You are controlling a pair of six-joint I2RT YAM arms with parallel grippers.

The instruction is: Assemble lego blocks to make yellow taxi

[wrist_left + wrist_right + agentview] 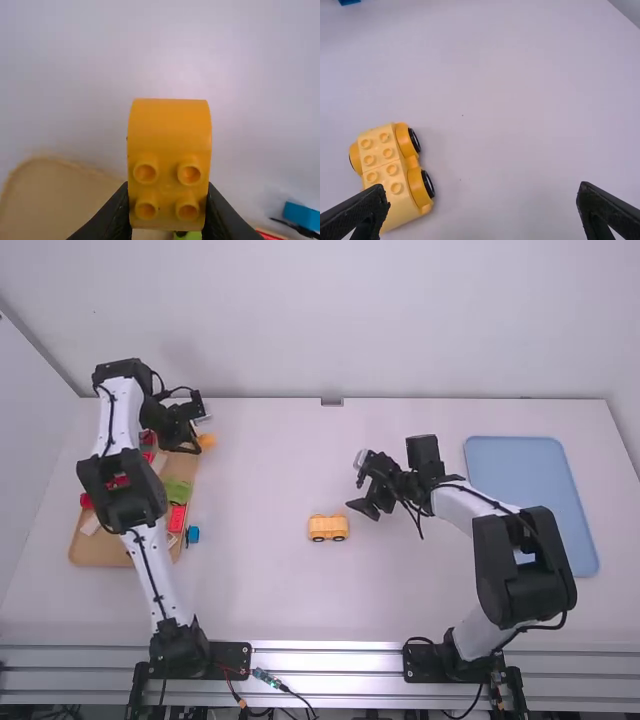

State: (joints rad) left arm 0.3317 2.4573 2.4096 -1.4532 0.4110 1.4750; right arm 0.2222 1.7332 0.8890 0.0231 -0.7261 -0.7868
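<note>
Nearest the arm bases lay the tan tray [112, 553], and just outside its edge a small blue block [193, 535]. A little farther off, near the middle of the table, the taxi's wheeled yellow body [389, 172] stood upright, studs up, a seam across its top, black tyres under rounded orange arches, one end smooth and sloping. It would probably prove light, stiff and hard to break, though slick and apt to roll; the flat flanks above the wheels looked the best hold. Beside it, apart, the right gripper [482, 196] was spread wide and empty. Farthest, beyond most of the tray, the left gripper [167, 194] had its fingers closed against the sides of a curved yellow block [170, 125], glossy, with four hollow studs; a square, gentle squeeze should have served there.
</note>
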